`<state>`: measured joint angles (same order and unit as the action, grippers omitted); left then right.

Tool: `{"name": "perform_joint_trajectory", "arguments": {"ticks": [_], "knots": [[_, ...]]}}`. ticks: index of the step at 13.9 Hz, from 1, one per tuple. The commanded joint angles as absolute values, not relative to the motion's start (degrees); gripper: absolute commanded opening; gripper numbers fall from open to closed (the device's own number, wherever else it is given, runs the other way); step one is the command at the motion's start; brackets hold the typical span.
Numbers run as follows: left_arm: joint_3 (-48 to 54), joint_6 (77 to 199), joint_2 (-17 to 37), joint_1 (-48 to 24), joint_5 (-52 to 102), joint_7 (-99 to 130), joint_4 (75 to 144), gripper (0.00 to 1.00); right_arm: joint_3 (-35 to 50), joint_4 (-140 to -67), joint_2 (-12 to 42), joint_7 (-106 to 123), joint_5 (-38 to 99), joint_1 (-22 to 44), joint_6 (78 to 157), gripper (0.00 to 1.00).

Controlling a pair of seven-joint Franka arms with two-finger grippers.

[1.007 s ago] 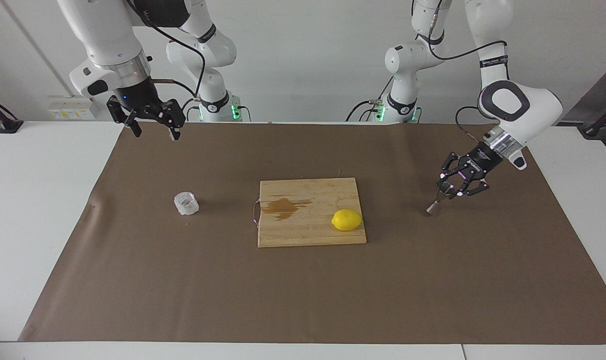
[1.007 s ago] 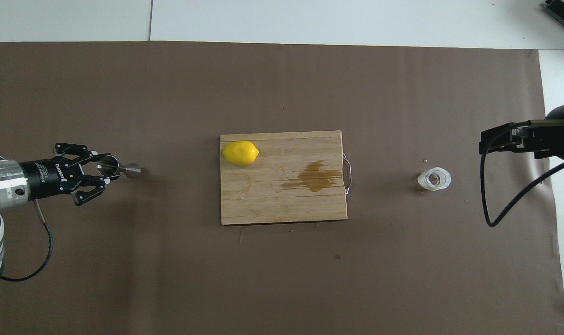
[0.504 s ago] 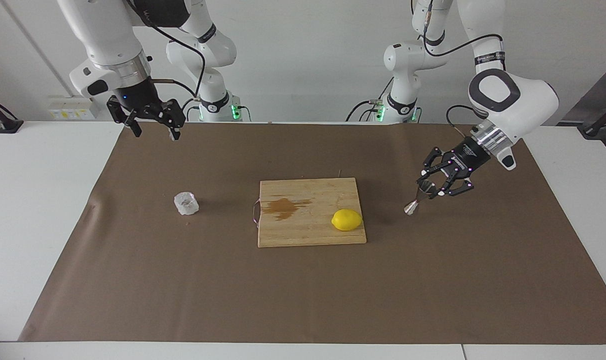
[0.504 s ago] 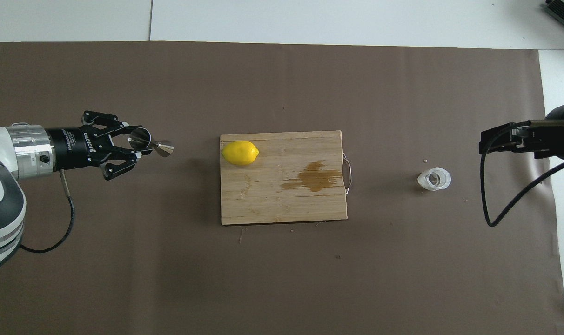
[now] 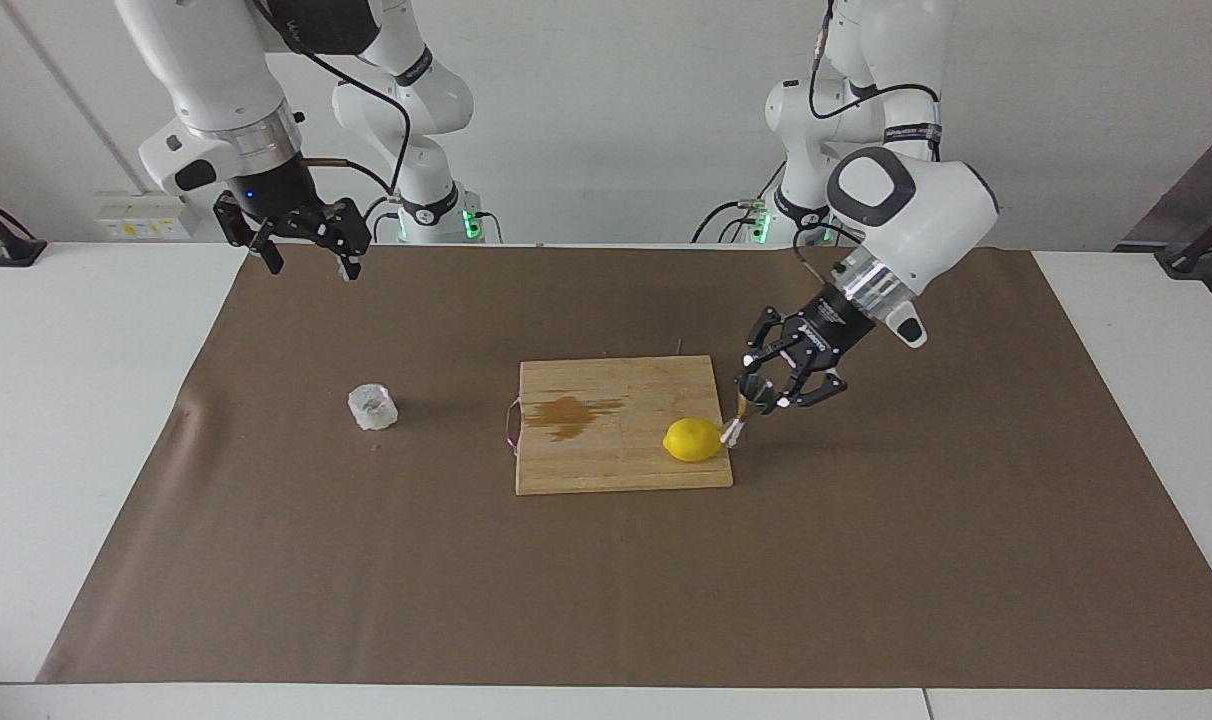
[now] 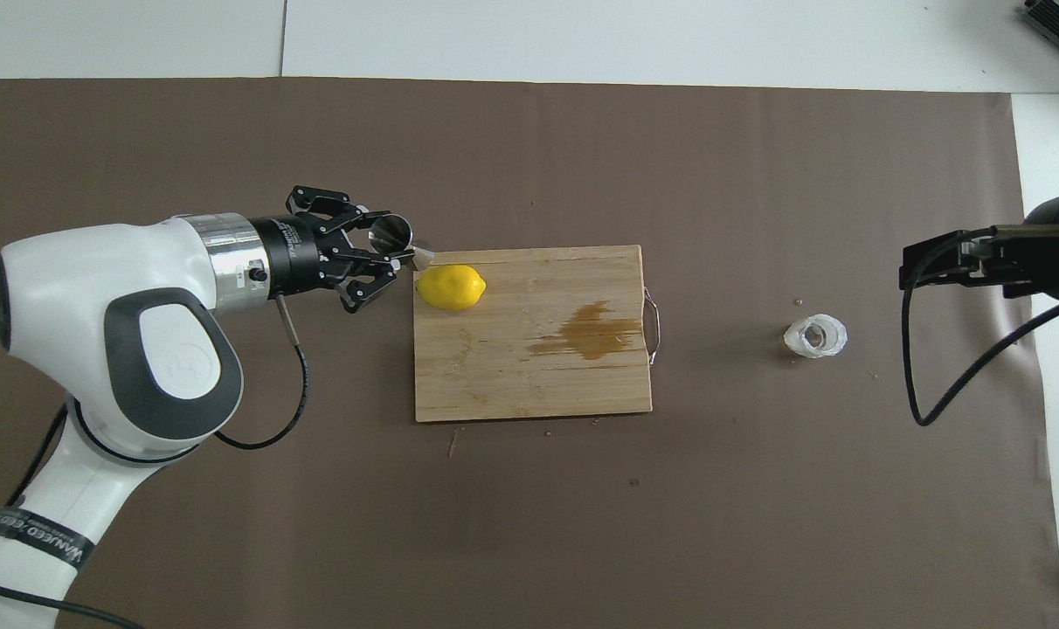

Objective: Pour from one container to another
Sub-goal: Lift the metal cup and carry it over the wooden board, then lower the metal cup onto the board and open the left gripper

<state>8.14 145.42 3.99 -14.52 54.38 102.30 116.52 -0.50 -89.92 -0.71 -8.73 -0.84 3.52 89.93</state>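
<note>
Between the left gripper's closed fingers we find the jigger, tilted, over the cutting board's edge just beside the lemon. Well apart from it, the tumbler stands on brown paper; the right gripper waits open.

Robotics lab: bare white walls, paper-covered table, wall sockets.

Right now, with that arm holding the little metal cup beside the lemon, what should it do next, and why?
Probably carry on across the cutting board toward the clear tumbler. The left gripper is shut on the steel jigger, up in the air by the lemon; the right gripper waits, open.
</note>
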Motion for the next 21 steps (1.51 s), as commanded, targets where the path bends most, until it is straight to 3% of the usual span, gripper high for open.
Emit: {"name": "perform_joint_trajectory", "arguments": {"ticks": [1,6,9,19,20,21], "knots": [[7.1,151.3,5.0,-20.6,54.6,108.3,115.5,0.0,-0.1,-91.0,-1.7,-9.1,-0.6,2.9,89.8,1.0],[7.2,162.1,8.5,-33.0,54.6,113.2,115.4,0.0,-0.1,-91.0,-1.7,-9.1,-0.6,2.9,89.8,1.0],[7.2,167.5,13.6,-38.5,54.6,113.1,114.9,0.0,-0.1,-91.0,-1.7,-9.1,-0.6,2.9,89.8,1.0],[7.2,168.5,13.9,-41.1,54.5,111.7,118.6,0.0,0.0,-91.0,-1.7,-8.9,-0.6,1.3,90.1,1.0],[7.2,169.3,13.8,-42.1,54.5,111.4,119.3,0.01,0.0,-91.0,-1.6,-7.7,-0.4,1.2,90.4,1.0],[7.2,169.8,13.8,-42.2,54.5,110.9,119.5,0.1,0.0,-91.1,-1.6,-5.6,-0.4,1.3,90.7,1.0]]}}
